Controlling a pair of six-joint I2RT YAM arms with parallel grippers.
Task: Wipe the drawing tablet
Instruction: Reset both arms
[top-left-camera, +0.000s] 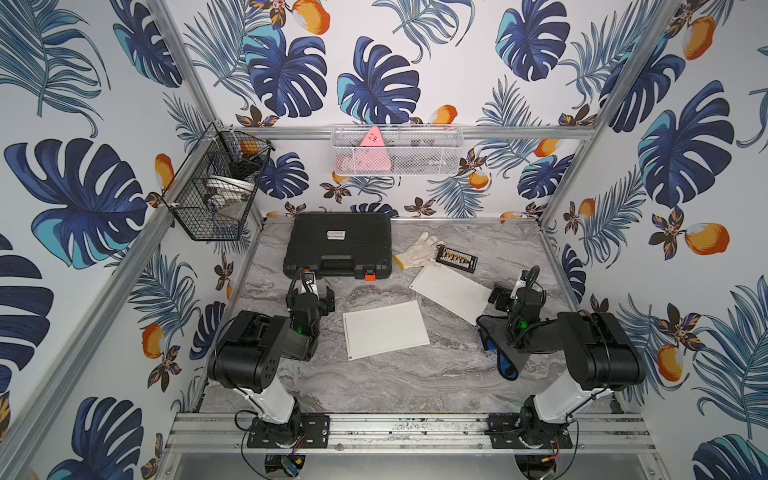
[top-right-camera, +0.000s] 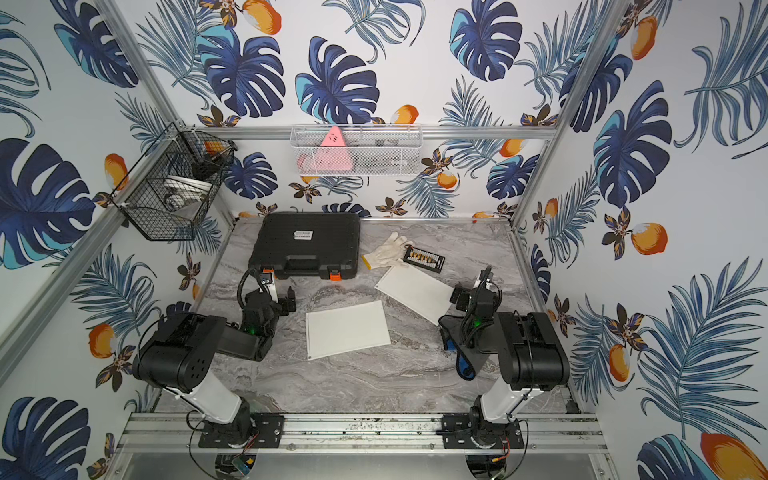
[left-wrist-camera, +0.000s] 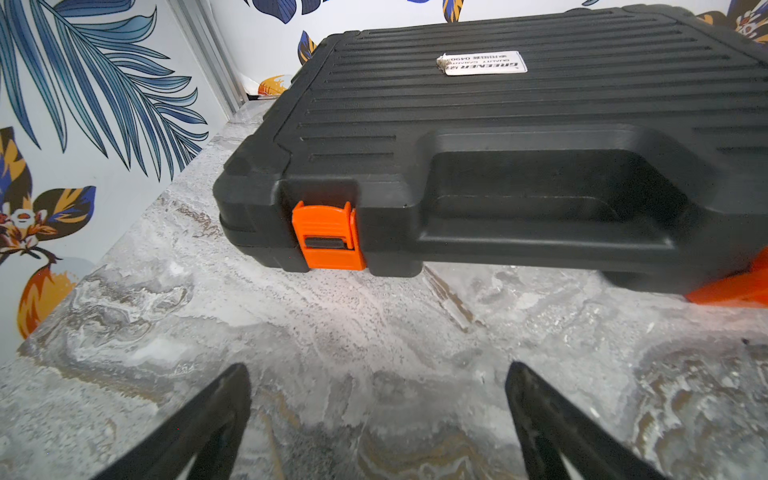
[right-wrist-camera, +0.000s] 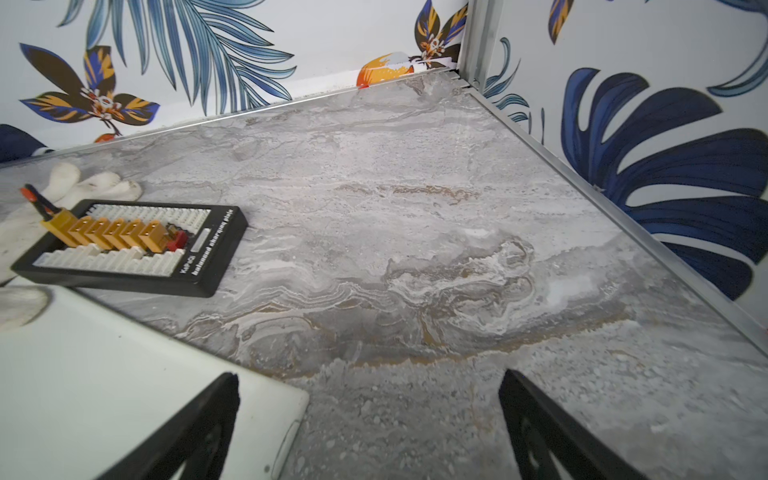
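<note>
Working from the left: my left claw (left-wrist-camera: 376, 374) hangs spread wide and empty just above the counter (top-left-camera: 395, 382), facing the orange latch of the closed black case (top-left-camera: 338, 243), so it has no part in the job yet. Next comes a flat white slab (top-left-camera: 384, 328) lying square mid-counter. Beyond it a second white slab (top-left-camera: 451, 293) lies at an angle, its far end just beside a white glove (top-left-camera: 415, 251) and a small charging board (top-left-camera: 456, 258). Either slab could be the drawing tablet; I cannot tell which. My right claw (right-wrist-camera: 370, 378) is also spread and empty, and hovers at the near corner of the angled slab. The dark cloth with blue trim (top-left-camera: 492, 345) lies partly under that arm, closer to its base than the claw is. I judge fetching the cloth to be the step in hand. To do it well I would draw the right claw back, drop onto a raised fold instead of flat fabric, and pinch deep. Then I would press the left claw on a slab edge so it cannot skate while I wipe.
</note>
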